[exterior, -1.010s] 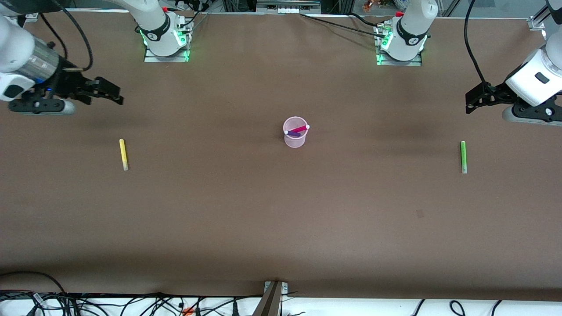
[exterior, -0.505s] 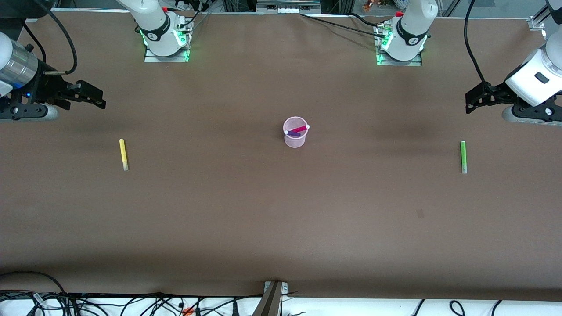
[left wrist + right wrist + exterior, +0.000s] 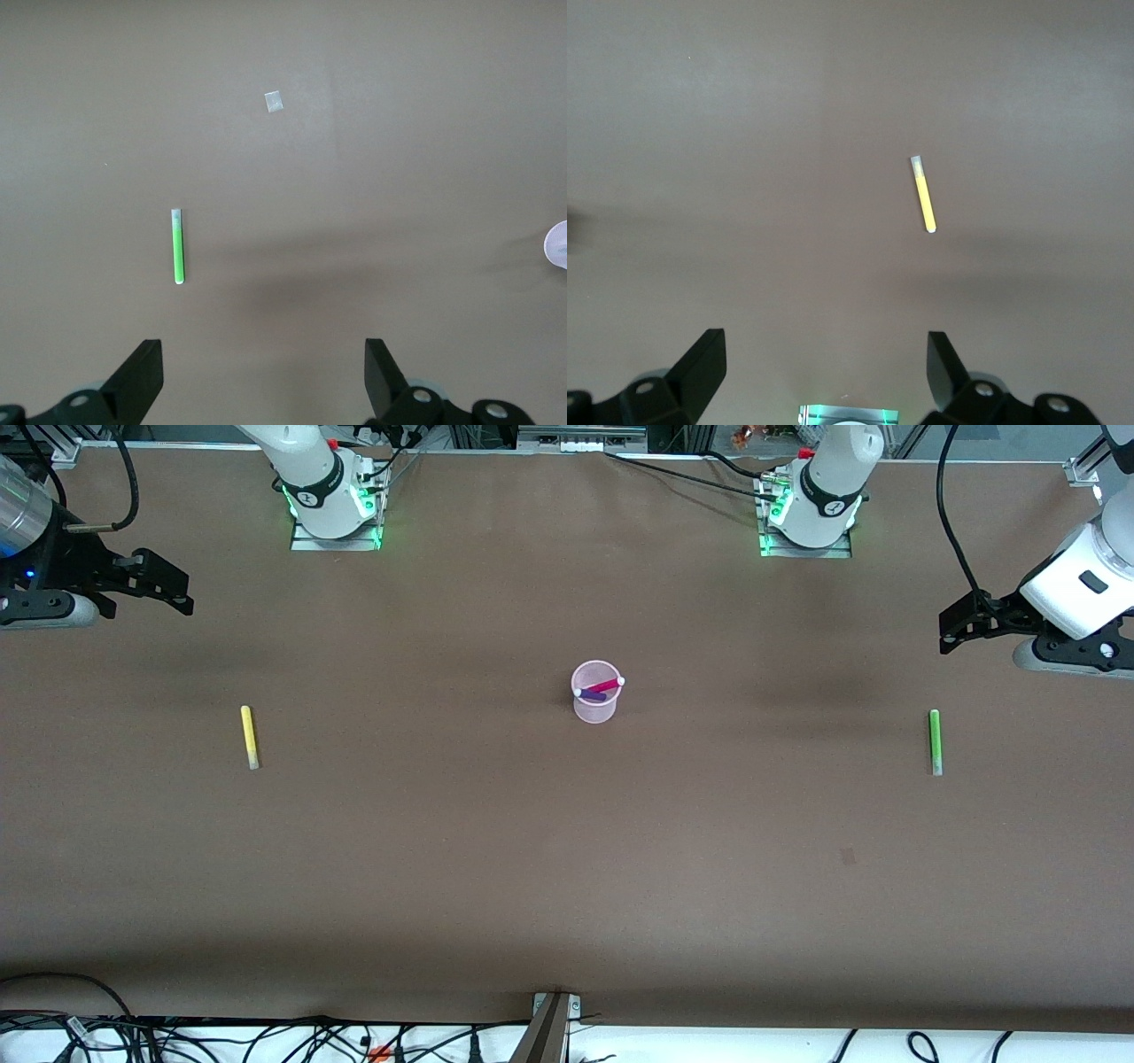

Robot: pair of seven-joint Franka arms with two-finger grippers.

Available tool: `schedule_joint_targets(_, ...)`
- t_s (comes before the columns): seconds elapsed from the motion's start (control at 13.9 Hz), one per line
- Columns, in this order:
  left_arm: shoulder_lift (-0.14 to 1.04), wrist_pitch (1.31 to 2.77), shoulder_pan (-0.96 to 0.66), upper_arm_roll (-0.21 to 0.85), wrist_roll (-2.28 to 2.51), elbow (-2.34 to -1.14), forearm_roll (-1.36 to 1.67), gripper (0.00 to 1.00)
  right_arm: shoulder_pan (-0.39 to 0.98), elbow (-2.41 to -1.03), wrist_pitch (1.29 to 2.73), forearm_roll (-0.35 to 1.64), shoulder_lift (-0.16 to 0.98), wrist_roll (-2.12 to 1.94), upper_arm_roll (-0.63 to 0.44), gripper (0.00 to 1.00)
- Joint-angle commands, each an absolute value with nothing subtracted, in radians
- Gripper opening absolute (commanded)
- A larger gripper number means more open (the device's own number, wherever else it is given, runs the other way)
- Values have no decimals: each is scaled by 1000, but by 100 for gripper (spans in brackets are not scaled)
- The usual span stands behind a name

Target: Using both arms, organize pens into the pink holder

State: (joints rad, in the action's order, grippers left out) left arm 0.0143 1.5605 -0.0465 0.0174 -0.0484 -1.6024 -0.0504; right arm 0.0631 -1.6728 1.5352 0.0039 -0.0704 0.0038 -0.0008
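Observation:
The pink holder (image 3: 594,704) stands upright mid-table, with a magenta-pink pen (image 3: 607,685) and a dark purple pen (image 3: 592,694) leaning inside it. A yellow pen (image 3: 250,737) (image 3: 922,195) lies flat toward the right arm's end. A green pen (image 3: 934,741) (image 3: 178,246) lies flat toward the left arm's end. My right gripper (image 3: 177,592) (image 3: 827,367) hangs open and empty above the table near its own end. My left gripper (image 3: 946,633) (image 3: 263,372) hangs open and empty over the table beside the green pen. The holder's rim (image 3: 560,245) just shows in the left wrist view.
Both arm bases (image 3: 335,505) (image 3: 806,514) stand along the table's edge farthest from the front camera. A small pale square mark (image 3: 274,102) (image 3: 848,856) lies on the brown tabletop. Cables (image 3: 266,1041) and a bracket (image 3: 554,1023) line the nearest edge.
My right gripper has drawn back toward the right arm's end of the table and toward the bases, away from the yellow pen. The left gripper and all pens stay put.

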Motion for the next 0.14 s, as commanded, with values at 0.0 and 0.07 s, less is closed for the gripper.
schedule_joint_targets(0.0, 5, 1542, -51, 14, -61, -1594, -32, 100, 41, -1643, 1526, -8, -58, -21, 17, 100)
schedule_joint_targets(0.07, 5, 1542, -51, 14, -63, -1594, -32, 100, 41, -1640, 1525, -9, -57, -25, 17, 100)
